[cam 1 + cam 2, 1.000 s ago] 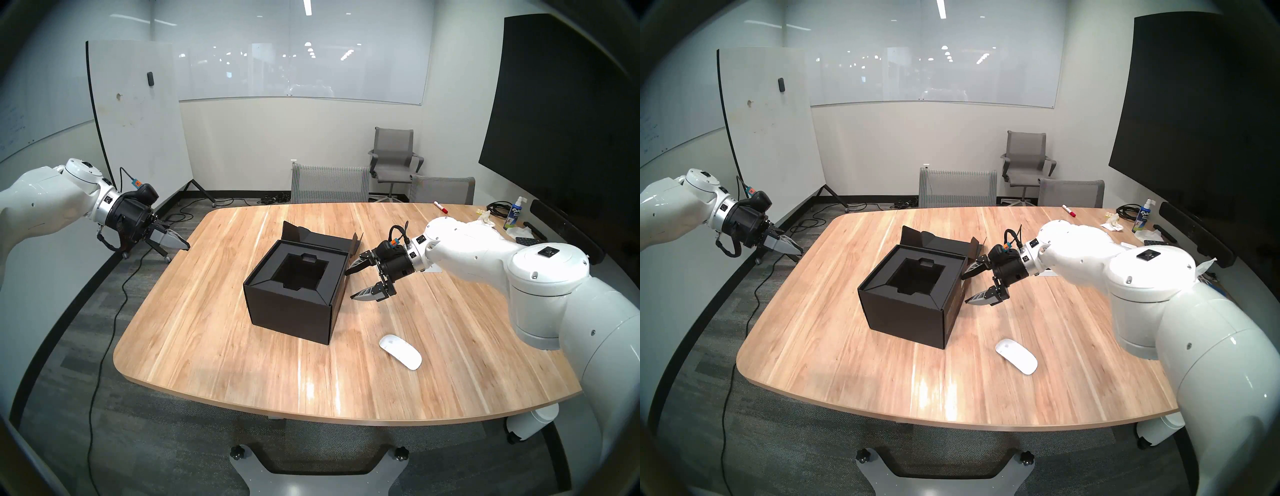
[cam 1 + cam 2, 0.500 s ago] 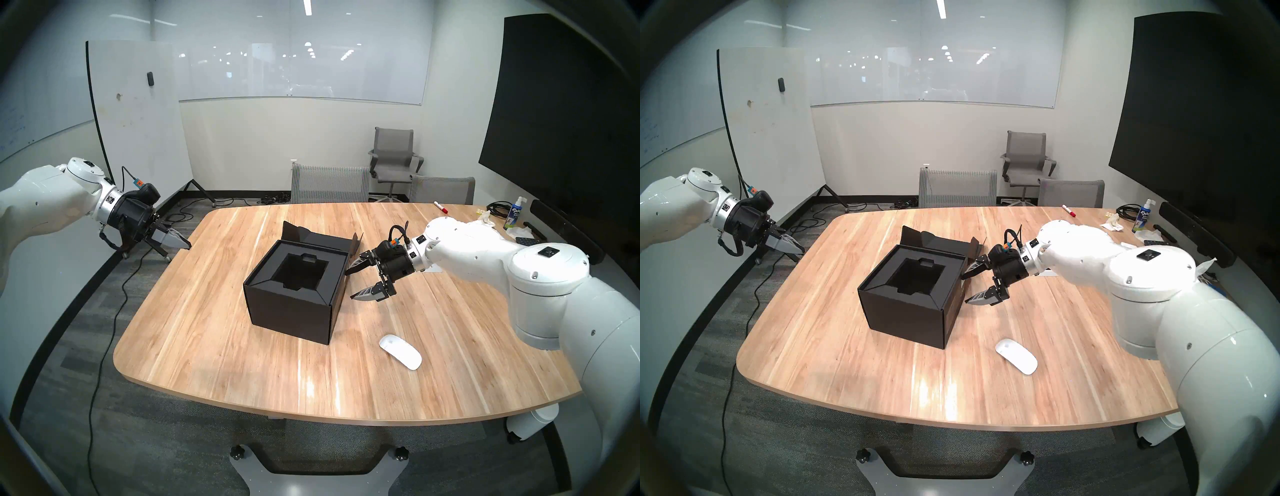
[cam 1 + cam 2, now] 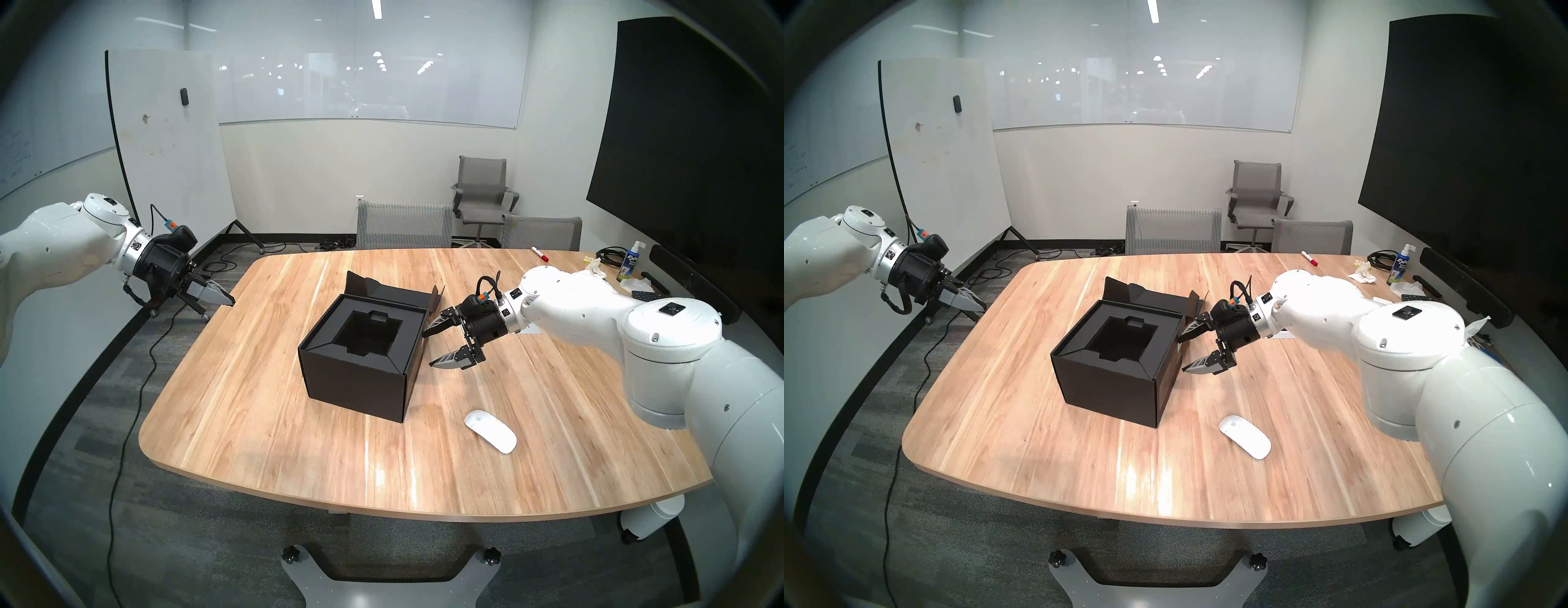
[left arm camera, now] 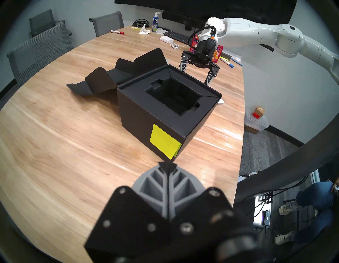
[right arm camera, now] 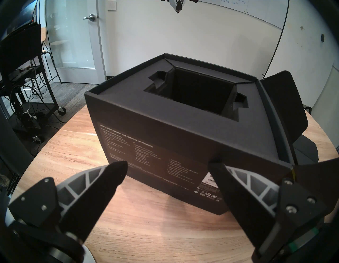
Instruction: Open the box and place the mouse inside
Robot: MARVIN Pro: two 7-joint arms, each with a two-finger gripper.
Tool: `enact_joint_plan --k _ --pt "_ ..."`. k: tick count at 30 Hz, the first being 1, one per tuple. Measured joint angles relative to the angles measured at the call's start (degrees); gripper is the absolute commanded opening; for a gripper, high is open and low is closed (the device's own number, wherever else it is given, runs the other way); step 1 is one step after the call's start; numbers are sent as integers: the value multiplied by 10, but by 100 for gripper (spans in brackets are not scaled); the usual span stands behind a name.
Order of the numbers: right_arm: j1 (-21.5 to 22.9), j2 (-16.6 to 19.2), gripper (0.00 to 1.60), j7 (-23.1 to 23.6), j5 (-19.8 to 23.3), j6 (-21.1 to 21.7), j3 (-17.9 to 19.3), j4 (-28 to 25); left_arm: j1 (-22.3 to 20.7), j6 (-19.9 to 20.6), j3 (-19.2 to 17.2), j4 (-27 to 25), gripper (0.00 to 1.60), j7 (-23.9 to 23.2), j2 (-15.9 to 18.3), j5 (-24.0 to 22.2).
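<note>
The black cardboard box (image 3: 360, 361) sits open on the tabletop (image 3: 254, 403), lid folded back. The right gripper (image 3: 432, 349) hovers beside it, jaws apart; the left gripper (image 3: 231, 300) has its jaws together. The white mouse (image 3: 490, 431) lies apart, untouched.

"DEVELOPER KIT" legible on box (image 5: 165, 150) side panel; "Expo" on spray bottle (image 4: 156, 21); remaining print too small.

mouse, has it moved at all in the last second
No. The mouse lies at the same spot on the table, on the same wood-grain lines, right of the box corner as before.
</note>
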Motion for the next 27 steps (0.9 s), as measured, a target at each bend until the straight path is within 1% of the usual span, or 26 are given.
enact_joint_plan --k 27 --pt "0 0 160 0 -1 0 1 0 2 -11 7 7 0 0 -6 -6"
